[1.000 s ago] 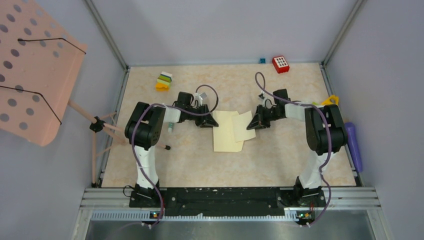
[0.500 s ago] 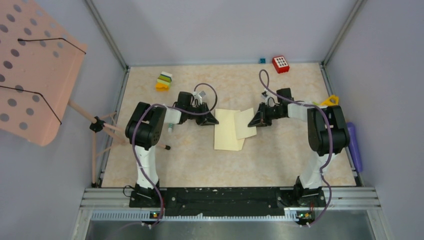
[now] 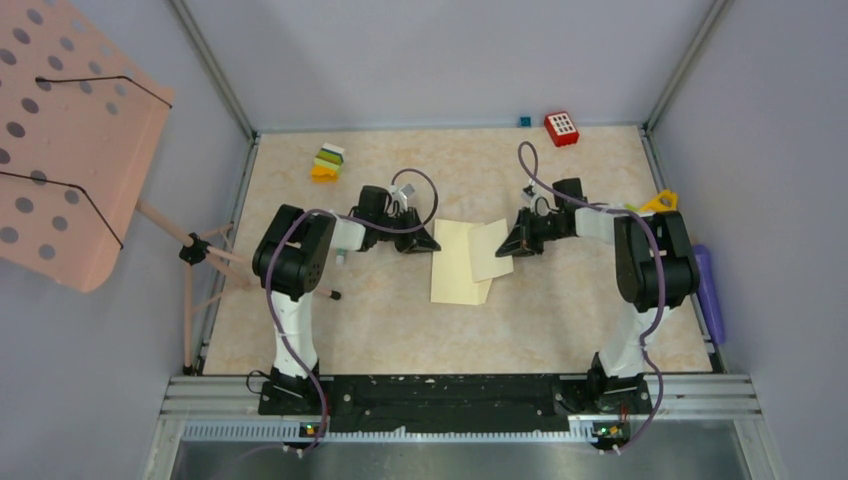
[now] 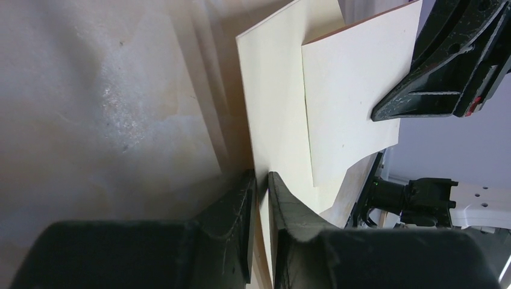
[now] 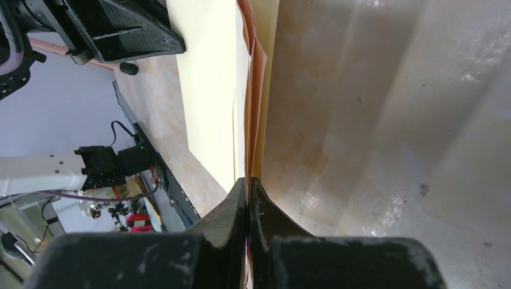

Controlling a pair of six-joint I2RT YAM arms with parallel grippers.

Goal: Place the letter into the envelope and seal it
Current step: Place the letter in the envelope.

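The pale yellow envelope (image 3: 455, 275) lies flat at the table's middle. It fills the left wrist view (image 4: 274, 108) as the larger sheet. The letter (image 3: 490, 250), a smaller pale folded sheet, overlaps the envelope's right upper part (image 4: 349, 102). My left gripper (image 3: 430, 246) sits at the envelope's upper left edge, its jaws nearly shut with that edge between them (image 4: 260, 177). My right gripper (image 3: 503, 250) is shut on the letter's right edge (image 5: 248, 180). The letter's folded layers (image 5: 254, 84) run out from its tips. I cannot tell whether the letter is inside the envelope.
A red keypad-like block (image 3: 561, 128) and a small blue cube (image 3: 523, 121) sit at the back right. A yellow, green and white stack (image 3: 327, 162) sits back left. A yellow object (image 3: 660, 202) and a purple one (image 3: 708, 290) lie at the right edge. A pink perforated board (image 3: 70, 140) stands left.
Both grippers, the envelope and the letter have stayed about where they were. The left gripper has closed a little further; the right grip looks unchanged.
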